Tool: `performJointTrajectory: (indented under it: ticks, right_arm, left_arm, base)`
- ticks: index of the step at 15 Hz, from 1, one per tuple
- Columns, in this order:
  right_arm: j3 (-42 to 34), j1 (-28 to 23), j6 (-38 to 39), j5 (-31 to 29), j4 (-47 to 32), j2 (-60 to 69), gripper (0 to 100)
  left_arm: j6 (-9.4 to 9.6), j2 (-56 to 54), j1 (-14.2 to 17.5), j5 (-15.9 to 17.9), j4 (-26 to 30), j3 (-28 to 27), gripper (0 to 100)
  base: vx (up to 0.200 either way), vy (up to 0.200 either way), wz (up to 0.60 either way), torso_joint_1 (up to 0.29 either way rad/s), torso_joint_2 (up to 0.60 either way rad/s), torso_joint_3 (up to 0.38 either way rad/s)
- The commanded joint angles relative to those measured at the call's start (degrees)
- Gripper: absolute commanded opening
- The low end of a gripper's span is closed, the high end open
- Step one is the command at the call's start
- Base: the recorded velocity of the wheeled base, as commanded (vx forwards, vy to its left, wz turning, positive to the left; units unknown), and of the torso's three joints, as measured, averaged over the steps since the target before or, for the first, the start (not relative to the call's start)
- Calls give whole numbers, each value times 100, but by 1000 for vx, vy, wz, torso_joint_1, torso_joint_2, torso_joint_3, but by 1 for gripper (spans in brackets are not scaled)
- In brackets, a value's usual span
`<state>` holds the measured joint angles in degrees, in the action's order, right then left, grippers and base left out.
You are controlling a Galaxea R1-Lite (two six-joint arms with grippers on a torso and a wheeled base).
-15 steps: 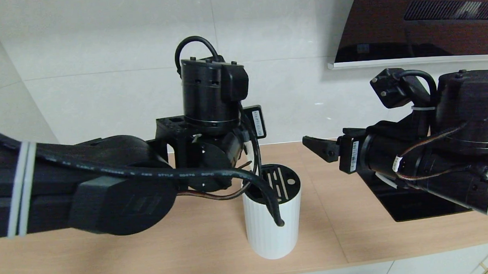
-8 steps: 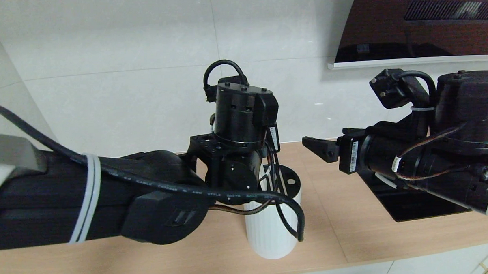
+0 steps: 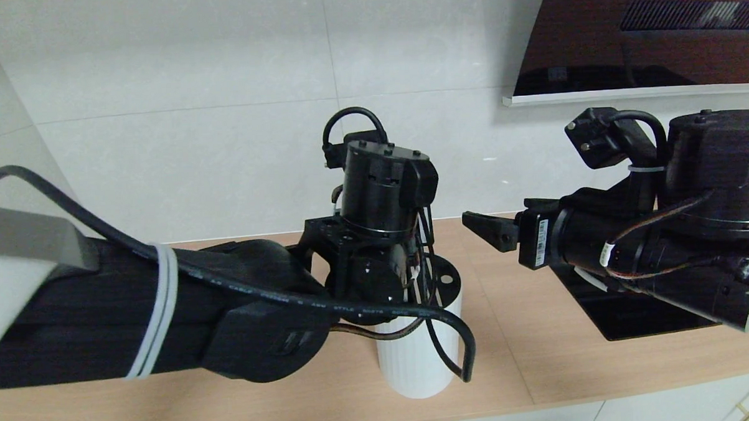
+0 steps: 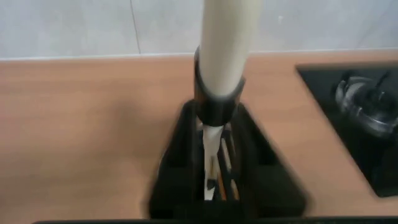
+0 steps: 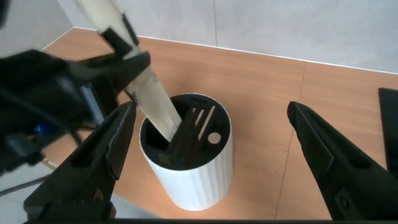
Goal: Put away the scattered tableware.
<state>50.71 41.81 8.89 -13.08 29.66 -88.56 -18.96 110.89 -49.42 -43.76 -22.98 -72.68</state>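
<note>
A knife with a cream handle (image 5: 102, 14) and a pale blade (image 5: 154, 99) stands tilted, its lower end inside the dark top of the white ribbed holder (image 5: 193, 174). My left gripper (image 4: 214, 171) is shut on the knife just below its black collar (image 4: 214, 102), and the same gripper (image 5: 118, 65) sits directly above the holder (image 3: 417, 358). My right gripper (image 5: 211, 107) hangs open to the right of the holder and apart from it, one finger (image 3: 484, 227) pointing toward the left arm.
The holder stands on a light wooden counter (image 3: 529, 354) near its front edge. A black cooktop (image 3: 627, 320) is set into the counter on the right, under the right arm. A tiled wall (image 3: 190, 117) closes the back.
My left arm has moved right and down with the knife, ending over the holder's top. The right arm has barely shifted.
</note>
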Motion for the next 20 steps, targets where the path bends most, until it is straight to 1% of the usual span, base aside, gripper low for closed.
performJointTrajectory:
  ticks: [1, 4, 6, 11, 13, 17, 19, 20]
  right_arm:
    - [0, 2, -1, -2, 5, -12, 100]
    - [0, 2, -1, -2, 5, -38, 100]
    - [0, 2, -1, -2, 5, -38, 100]
    - [0, 2, -10, 7, 5, -47, 100]
    - [0, 11, -1, -2, 5, -56, 100]
    - [-9, 11, -10, -2, 5, -100, 100]
    - [-9, 2, -10, -2, 5, -117, 100]
    - [0, 11, -10, -2, 5, -117, 100]
  left_arm:
    - [6, -410, -59, -27, -31, 61, 0]
    - [6, -586, -173, -27, -22, 114, 0]
    - [-3, -489, -243, -27, -14, 149, 0]
    - [-20, -93, -252, -27, -22, 184, 0]
    - [-91, 47, -252, -18, -22, 175, 0]
    - [-108, 276, -252, -18, 4, 184, 0]
    - [-179, 408, -252, -9, 4, 184, 0]
    - [-179, 460, -252, -9, 4, 184, 0]
  base:
    - [0, 0, 0, 0, 0, 0]
    - [0, 0, 0, 0, 0, 0]
    - [0, 0, 0, 0, 0, 0]
    - [0, 0, 0, 0, 0, 0]
    - [0, 0, 0, 0, 0, 0]
    - [0, 0, 0, 0, 0, 0]
    - [0, 0, 0, 0, 0, 0]
    - [0, 0, 0, 0, 0, 0]
